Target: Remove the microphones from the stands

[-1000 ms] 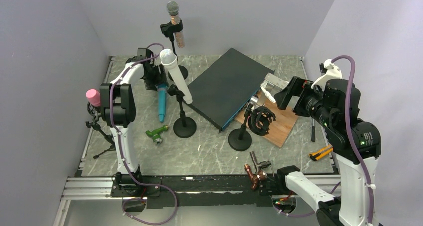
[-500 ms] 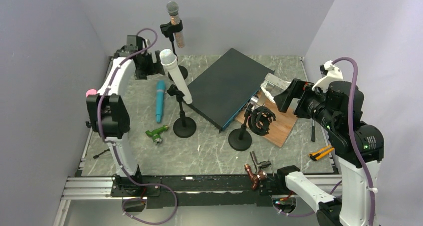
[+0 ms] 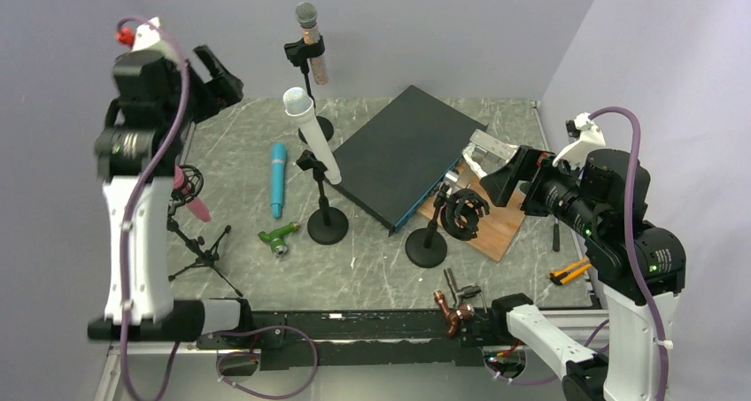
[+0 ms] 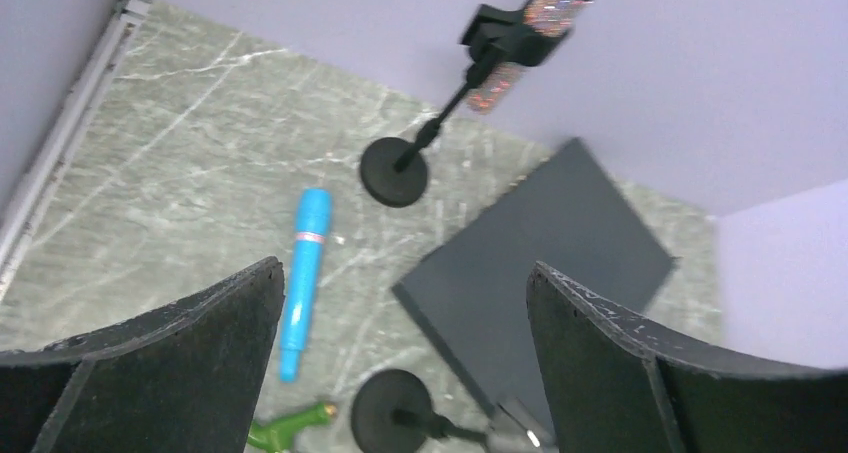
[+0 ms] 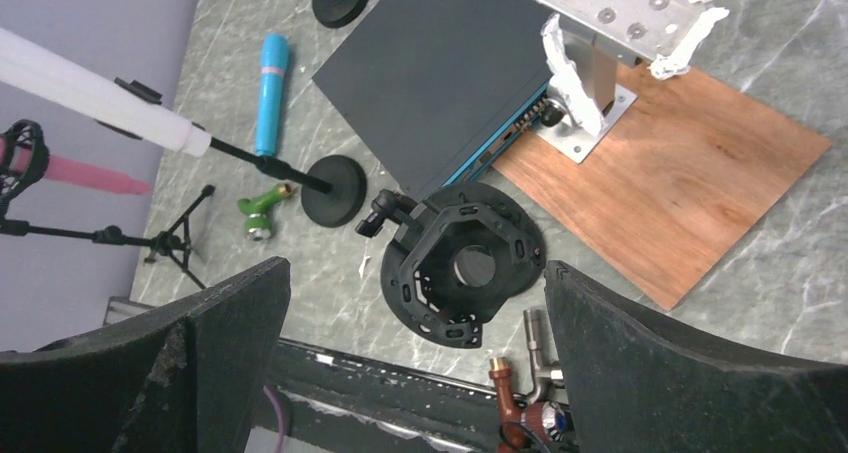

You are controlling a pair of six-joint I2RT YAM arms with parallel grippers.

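Left tool [image 4: 402, 273] risen, wide open, empty; blue microphone [image 3: 277, 179] left on desk [image 3: 381, 268], removal looks done. Right tool [image 5: 415, 265] open, empty.

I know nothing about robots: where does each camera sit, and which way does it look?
Top external: fixed high behind the robot, looking down over the grey marbled table; left arm and right arm show.
Left wrist: on the raised left arm, facing down at the slim blue microphone; open left claw frames it.
Right wrist: on the right arm, facing down at the black ring-shaped shock mount; open right claw frames it.
Shared: all three show the blue microphone.
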